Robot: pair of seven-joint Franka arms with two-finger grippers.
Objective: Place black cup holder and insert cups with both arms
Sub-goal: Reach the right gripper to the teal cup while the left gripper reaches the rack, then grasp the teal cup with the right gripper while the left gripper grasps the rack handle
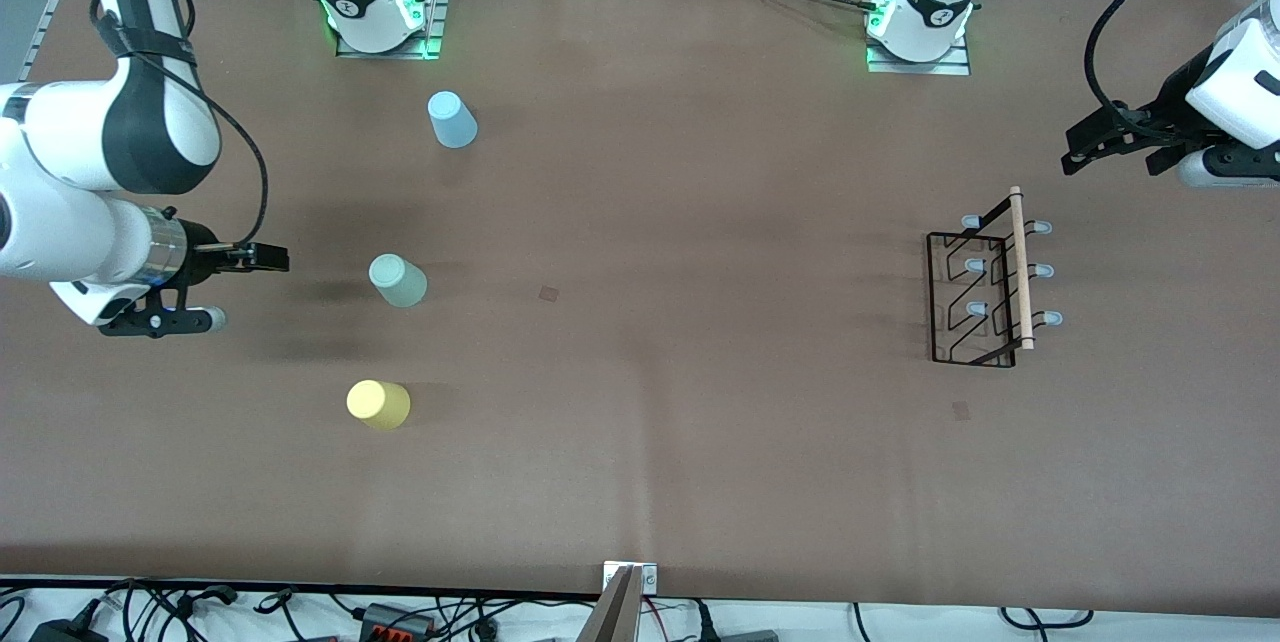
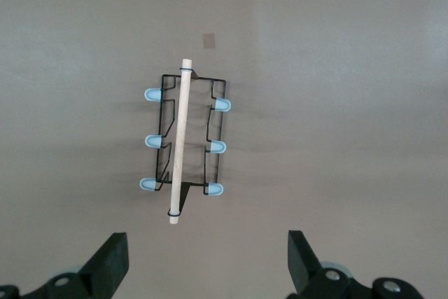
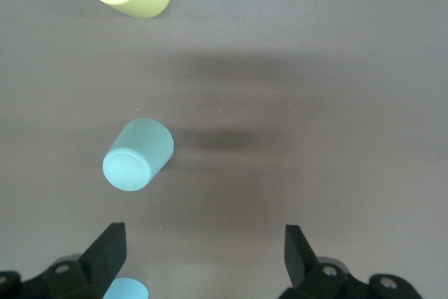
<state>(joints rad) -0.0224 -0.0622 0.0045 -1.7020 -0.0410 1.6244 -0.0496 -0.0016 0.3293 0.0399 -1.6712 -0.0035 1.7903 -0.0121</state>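
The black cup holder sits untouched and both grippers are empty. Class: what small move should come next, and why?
Probably the left gripper should lower onto the black cup holder's wooden rod. Its fingers are open with the rod between them below, and the cups cannot go on until the holder is placed. The right gripper is open and moving, still short of the green cup.

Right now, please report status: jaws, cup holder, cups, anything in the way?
Left gripper and right gripper both open, holding nothing. Black cup holder on the table, pegs bare. Three cups standing apart toward the right arm's end. Nothing between them.
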